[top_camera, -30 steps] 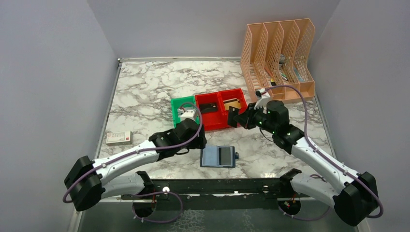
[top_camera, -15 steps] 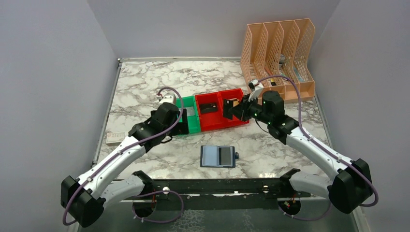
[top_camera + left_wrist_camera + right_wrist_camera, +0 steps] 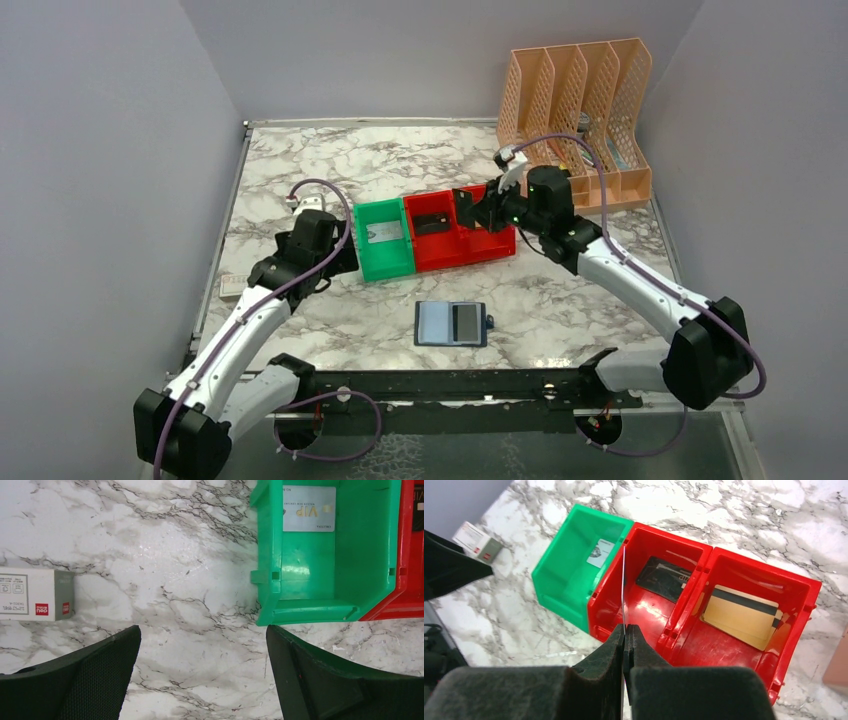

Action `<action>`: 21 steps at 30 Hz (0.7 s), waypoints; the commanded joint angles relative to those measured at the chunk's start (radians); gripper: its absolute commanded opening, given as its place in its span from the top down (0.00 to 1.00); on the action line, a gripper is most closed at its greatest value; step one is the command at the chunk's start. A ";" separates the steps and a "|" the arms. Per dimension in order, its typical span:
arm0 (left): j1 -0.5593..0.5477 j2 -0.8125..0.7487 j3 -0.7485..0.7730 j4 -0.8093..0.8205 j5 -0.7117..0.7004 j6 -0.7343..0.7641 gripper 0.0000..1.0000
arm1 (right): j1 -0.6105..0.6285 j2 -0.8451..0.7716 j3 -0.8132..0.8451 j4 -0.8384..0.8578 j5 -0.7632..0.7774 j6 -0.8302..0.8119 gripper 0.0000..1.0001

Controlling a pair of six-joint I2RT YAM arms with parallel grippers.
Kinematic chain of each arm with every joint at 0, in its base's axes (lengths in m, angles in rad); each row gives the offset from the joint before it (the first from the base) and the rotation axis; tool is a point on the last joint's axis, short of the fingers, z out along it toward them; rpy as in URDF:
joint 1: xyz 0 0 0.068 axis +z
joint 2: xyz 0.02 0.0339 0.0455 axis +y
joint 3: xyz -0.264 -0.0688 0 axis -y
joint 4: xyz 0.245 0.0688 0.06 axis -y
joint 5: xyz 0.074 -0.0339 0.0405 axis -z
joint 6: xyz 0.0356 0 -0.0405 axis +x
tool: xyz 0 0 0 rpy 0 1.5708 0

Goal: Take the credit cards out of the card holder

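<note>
Right wrist view: right fingers [image 3: 646,652] pinch a card [image 3: 623,580] edge-on over the red bin [image 3: 674,536], so releasing it seems next; left fingers [image 3: 85,672] gape empty beside the green bin [image 3: 268,540], card holder [image 3: 452,324] lying open on the surface, well apart from both.

Left tool [image 3: 202,630] away from green bin [image 3: 269,575]

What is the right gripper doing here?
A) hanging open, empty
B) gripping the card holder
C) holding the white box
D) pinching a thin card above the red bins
D: the right gripper is shut on a card seen edge-on over the red bins; the card holder lies apart.
</note>
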 commanded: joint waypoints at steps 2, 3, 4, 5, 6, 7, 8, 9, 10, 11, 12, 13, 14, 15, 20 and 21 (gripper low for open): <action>0.004 -0.070 -0.011 0.036 -0.101 -0.003 0.01 | 0.039 0.085 0.056 -0.004 0.078 -0.138 0.99; 0.004 -0.072 -0.010 0.036 -0.113 -0.002 0.01 | 0.051 0.102 0.064 0.003 0.088 -0.160 0.99; 0.004 -0.075 -0.010 0.036 -0.122 -0.002 0.01 | 0.065 0.118 0.073 0.009 0.100 -0.180 0.99; 0.004 -0.078 -0.011 0.036 -0.123 -0.001 0.01 | 0.082 0.140 0.085 0.012 0.121 -0.207 0.99; 0.005 -0.080 -0.013 0.036 -0.121 -0.002 0.01 | 0.107 0.161 0.100 0.013 0.152 -0.234 0.99; 0.005 -0.080 -0.013 0.036 -0.117 -0.002 0.01 | 0.132 0.185 0.112 0.017 0.197 -0.269 0.99; 0.005 -0.079 -0.013 0.035 -0.113 -0.001 0.01 | 0.162 0.215 0.126 0.024 0.241 -0.315 0.99; 0.005 -0.078 -0.013 0.035 -0.111 0.000 0.01 | 0.193 0.244 0.140 0.025 0.284 -0.361 0.99; 0.006 -0.077 -0.012 0.035 -0.109 0.000 0.01 | 0.221 0.276 0.156 0.032 0.346 -0.404 0.99; 0.005 -0.077 -0.010 0.036 -0.109 0.002 0.01 | 0.239 0.308 0.171 0.040 0.396 -0.428 0.99; 0.006 -0.075 -0.010 0.035 -0.108 0.003 0.01 | 0.247 0.341 0.196 0.037 0.424 -0.448 0.99; 0.006 -0.074 -0.010 0.036 -0.107 0.003 0.01 | 0.251 0.369 0.217 0.031 0.435 -0.468 0.99; 0.005 -0.073 -0.010 0.036 -0.108 0.005 0.01 | 0.254 0.394 0.235 0.026 0.446 -0.492 0.99; 0.005 -0.073 -0.010 0.036 -0.108 0.004 0.01 | 0.254 0.417 0.251 0.023 0.462 -0.515 0.99; 0.005 -0.078 -0.010 0.036 -0.113 0.006 0.01 | 0.257 0.478 0.276 0.051 0.499 -0.631 0.99; 0.005 -0.078 -0.011 0.035 -0.114 0.007 0.01 | 0.256 0.488 0.278 0.057 0.511 -0.649 0.99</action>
